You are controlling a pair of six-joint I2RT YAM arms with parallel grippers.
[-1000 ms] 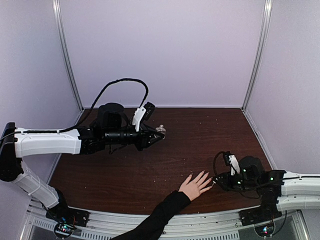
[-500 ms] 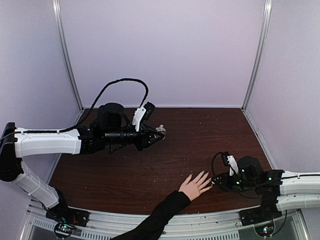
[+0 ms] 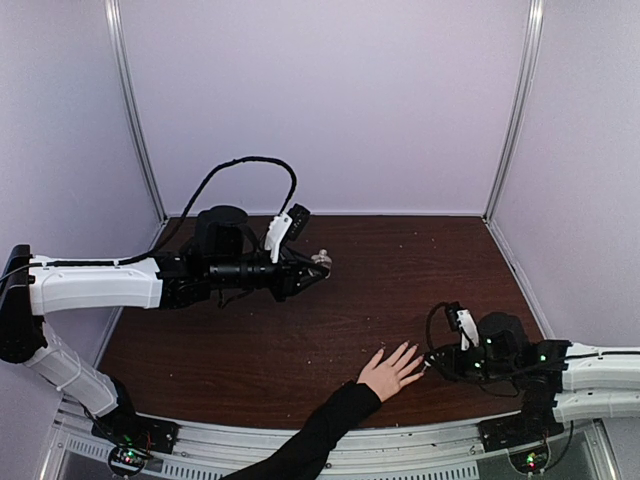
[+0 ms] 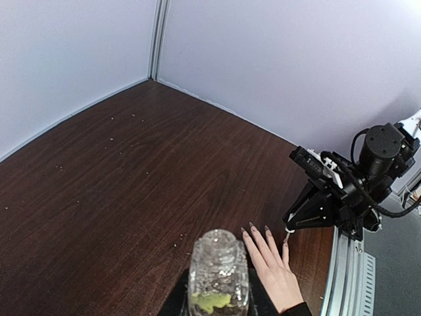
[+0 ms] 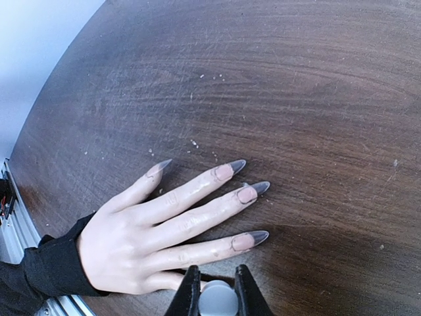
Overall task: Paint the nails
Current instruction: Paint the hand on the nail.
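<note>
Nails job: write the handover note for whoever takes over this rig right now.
Left pincer: shut on the clear glass bottle, well apart from the hand, toward the back left.
Right pincer: shut on a small white piece, probably the brush, at the hand's little-finger side.
Hand: palm down on the table, fingers spread.
Done: cannot tell; the nails show grey tips.
Left: paint each nail.

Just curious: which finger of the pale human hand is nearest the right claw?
The outermost finger beside the right gripper; its tip alone is hidden behind it in the right wrist view.
</note>
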